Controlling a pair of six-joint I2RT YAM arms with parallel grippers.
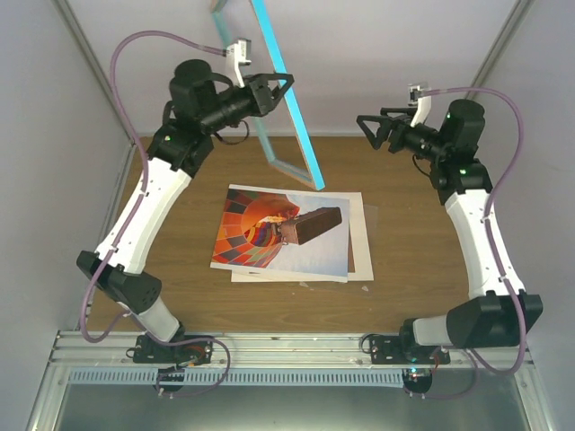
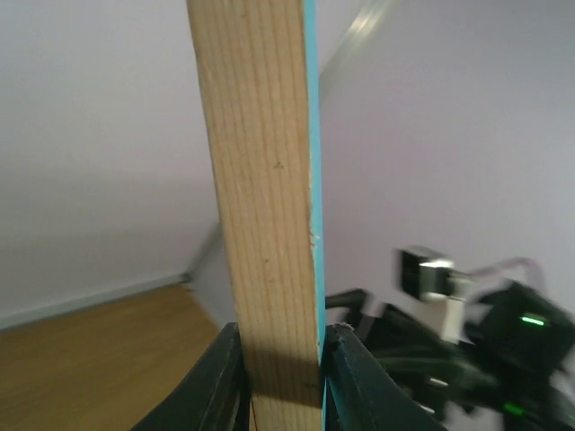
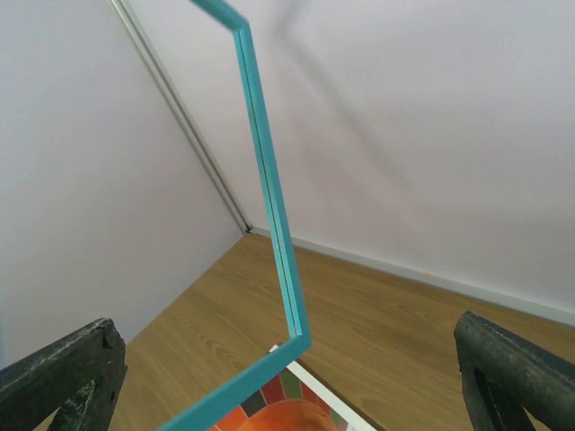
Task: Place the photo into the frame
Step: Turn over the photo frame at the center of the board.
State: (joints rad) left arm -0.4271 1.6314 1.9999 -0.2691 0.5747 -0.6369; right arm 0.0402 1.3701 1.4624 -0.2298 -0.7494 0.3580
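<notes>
Frame [image 1: 292, 108] is clamped in my left gripper [image 1: 277, 87], jaws closed on one long rail. In the left wrist view its light wood edge [image 2: 265, 197] rises straight out from between the fingers [image 2: 216, 386], with the teal face on the right. The frame stands on edge in the air and leans. Its long axis runs from the grip up toward the back wall and down to a lower corner that hangs over the table [image 1: 413, 269]. I cannot tell for certain whether that corner clears the surface.

The photo [image 1: 274, 235] lies flat, below the left gripper and nearer its base, just past the frame's lower corner. It is picture side up, long side across the table, and rests on a cream sheet [image 1: 359, 215].

My right gripper [image 1: 373, 130] is spread wide and empty, raised and facing the teal face. From its wrist camera the frame [image 3: 269, 197] stands dead ahead between the fingers [image 3: 63, 368], with a corner of the photo [image 3: 287, 415] low ahead.

As I judge it, the next move turns on the mismatch between an upright frame and a flat print. The left arm has the frame, so the right is the free hand to grip the frame next; the print lies below it and across toward the left.
</notes>
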